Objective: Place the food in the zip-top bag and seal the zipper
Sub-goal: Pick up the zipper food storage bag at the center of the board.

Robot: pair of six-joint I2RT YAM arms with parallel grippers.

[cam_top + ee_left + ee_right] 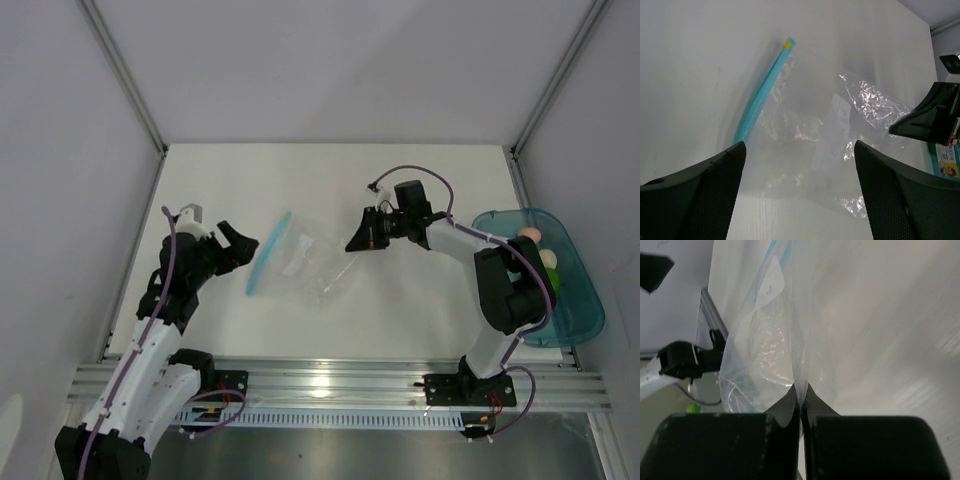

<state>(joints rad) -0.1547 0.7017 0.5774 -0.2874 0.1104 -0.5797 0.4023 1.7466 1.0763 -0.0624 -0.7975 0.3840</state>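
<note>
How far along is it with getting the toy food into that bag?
Barely started. Nothing looks done: the food sits in the teal tray, and none shows inside the zip-top bag. In hand: the right gripper is shut on the bag's edge away from the zipper, while the left gripper hangs open near the zipper end. Left: get the food in and seal the zipper.

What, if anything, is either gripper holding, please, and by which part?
The right gripper pinches the zip-top bag by the edge opposite its zipper; the left gripper holds nothing.
</note>
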